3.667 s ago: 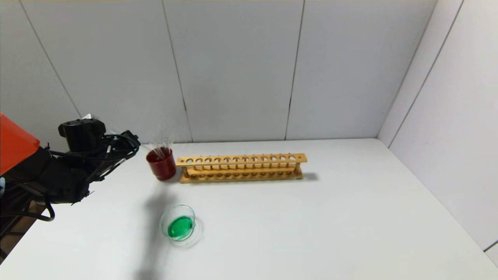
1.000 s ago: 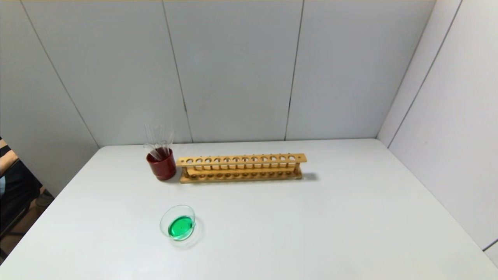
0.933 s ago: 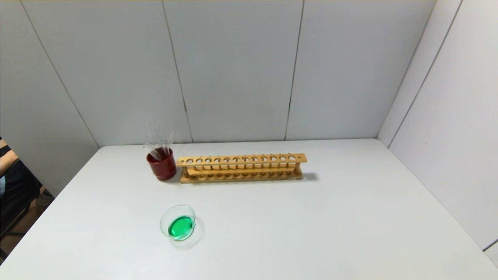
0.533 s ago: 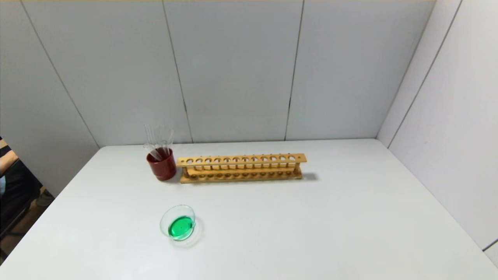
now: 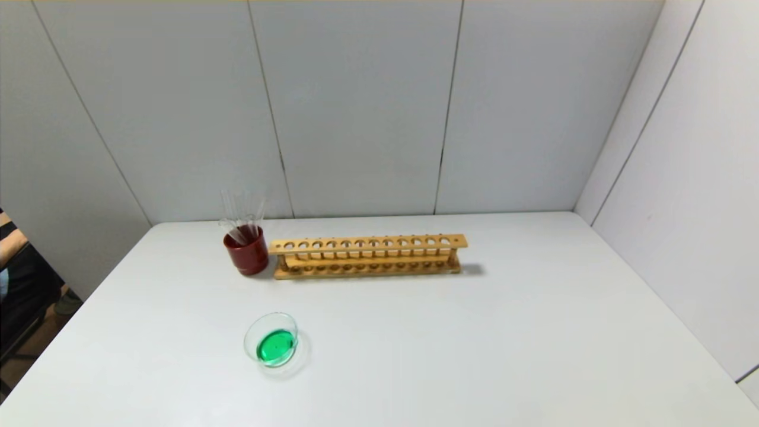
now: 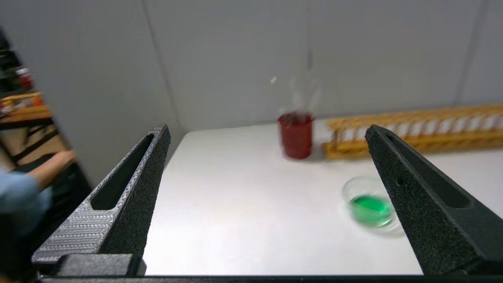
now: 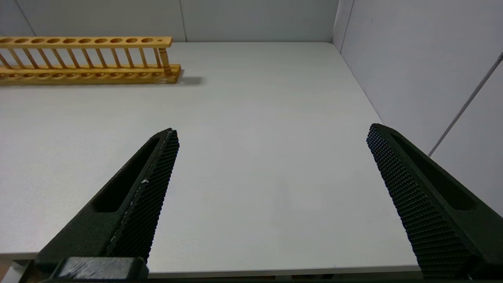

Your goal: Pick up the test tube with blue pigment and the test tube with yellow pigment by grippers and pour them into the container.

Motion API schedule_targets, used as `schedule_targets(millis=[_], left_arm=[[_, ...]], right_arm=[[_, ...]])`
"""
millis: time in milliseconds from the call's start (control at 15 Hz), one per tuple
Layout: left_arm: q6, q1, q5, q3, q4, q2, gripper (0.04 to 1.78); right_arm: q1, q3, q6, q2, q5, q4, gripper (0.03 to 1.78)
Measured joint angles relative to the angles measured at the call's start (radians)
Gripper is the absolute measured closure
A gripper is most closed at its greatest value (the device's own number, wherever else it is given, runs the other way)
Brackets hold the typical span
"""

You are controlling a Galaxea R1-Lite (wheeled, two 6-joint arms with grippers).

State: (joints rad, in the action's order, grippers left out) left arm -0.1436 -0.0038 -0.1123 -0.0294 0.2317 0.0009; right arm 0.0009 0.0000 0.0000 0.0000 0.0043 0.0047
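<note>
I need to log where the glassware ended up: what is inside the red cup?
Several clear test tubes stand in the red cup, leaning and sticking out above its rim. The opaque wall hides their lower ends, so any liquid or colour in them cannot be seen.

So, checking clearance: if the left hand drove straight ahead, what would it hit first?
Probably the back wall; the open left hand points roughly level, above the red cup holding clear tubes, though depth is unclear.
</note>
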Motion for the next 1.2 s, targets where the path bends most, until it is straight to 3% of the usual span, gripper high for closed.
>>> schedule_targets(millis=[133,467,1200], left_arm=[[0.007,0.001,-0.061,0.019,-0.083,-0.002,0.07],[0.041,0.003,0.151,0.013,-0.283,-0.003,0.07],[0.061,0.002,0.154,0.006,-0.300,-0.003,0.07]], right_arm=[[0.000,0.000,0.000,0.000,0.000,0.000,0.06],[0.000,0.000,0.000,0.000,0.000,0.000,0.06],[-0.001,0.000,0.001,0.000,0.000,0.000,0.06]])
